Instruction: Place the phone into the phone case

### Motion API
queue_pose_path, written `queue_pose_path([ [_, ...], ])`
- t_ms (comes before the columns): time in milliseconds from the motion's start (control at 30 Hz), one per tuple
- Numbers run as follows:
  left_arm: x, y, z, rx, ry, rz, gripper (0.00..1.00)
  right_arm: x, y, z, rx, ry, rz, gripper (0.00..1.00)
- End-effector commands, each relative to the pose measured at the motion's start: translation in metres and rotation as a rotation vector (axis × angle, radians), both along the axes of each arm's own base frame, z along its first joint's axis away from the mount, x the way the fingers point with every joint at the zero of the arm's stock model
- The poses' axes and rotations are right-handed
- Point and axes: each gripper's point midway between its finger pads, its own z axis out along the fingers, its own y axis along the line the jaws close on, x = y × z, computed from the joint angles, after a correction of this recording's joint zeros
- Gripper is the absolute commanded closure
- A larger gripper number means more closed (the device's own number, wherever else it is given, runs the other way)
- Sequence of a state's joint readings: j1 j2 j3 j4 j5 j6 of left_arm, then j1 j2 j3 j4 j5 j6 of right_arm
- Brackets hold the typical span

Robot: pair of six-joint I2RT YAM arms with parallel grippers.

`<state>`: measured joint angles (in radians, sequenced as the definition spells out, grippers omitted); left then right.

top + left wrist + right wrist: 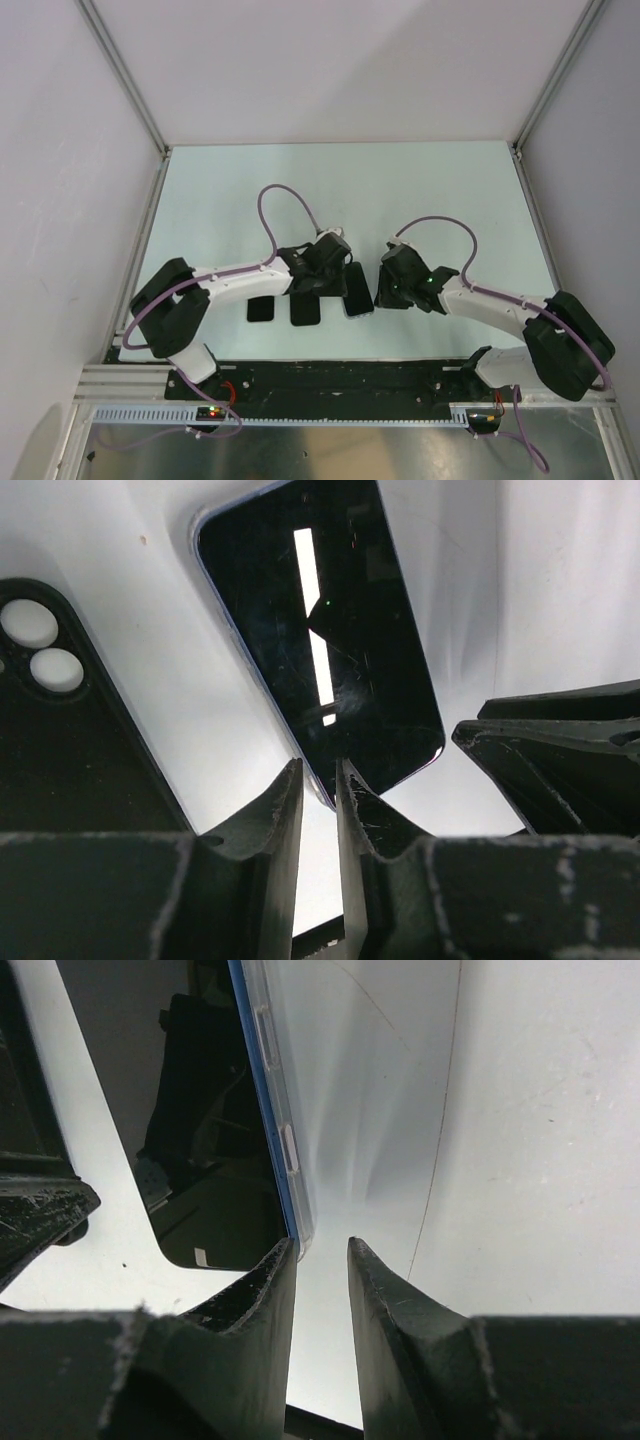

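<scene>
**Both grippers closing in on the phone, clear case around it**

The phone [320,630] is lying flat and screen-up on the table [440,190], not yet fully in the clear case around it. A black flat item is lying at the phone's 9 o'clock, apart from it, with bare table showing between them.

The left gripper [320,790] is coming at the phone from its 11 o'clock in the top view. Its fingers are nearly together with only a thin slit left, and the phone's near corner is sitting right at that slit. I cannot tell whether it is pinching the corner or just touching it.

The right gripper [322,1260] is sitting at the phone's 3 o'clock. Its fingers are also close together with nothing in the gap, and one tip is right against the phone's blue side edge. My guess is the two arms are bracketing the phone to press it into the case.

A second dark flat item [260,310] is lying at the black item's 9 o'clock.

The table is showing pale, smooth and glossy, so the phone is probably sliding easily on it. White walls [340,70] with metal frame posts [120,70] are enclosing the cell.
</scene>
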<state>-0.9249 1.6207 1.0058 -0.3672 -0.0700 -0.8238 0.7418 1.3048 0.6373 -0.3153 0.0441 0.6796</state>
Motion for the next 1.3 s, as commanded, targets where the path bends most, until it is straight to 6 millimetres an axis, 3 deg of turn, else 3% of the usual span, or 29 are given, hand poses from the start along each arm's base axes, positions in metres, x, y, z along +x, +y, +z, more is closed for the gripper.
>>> queue_pose_path([
  [0, -0.007, -0.006, -0.004, -0.022, 0.016, 0.004, 0.77, 0.011, 0.019, 0.014, 0.035, -0.046, 0.037, 0.68],
  [700, -0.013, -0.006, -0.021, 0.003, 0.053, 0.002, 0.81, 0.007, 0.03, 0.002, 0.023, -0.014, 0.067, 0.74],
  [1033, -0.017, -0.006, -0.032, 0.016, 0.077, -0.003, 0.82, 0.006, 0.023, -0.008, -0.018, 0.007, 0.051, 0.78],
  [1267, -0.022, -0.012, -0.043, 0.026, 0.1, -0.019, 0.86, 0.01, 0.023, -0.004, -0.008, -0.005, 0.04, 0.79],
])
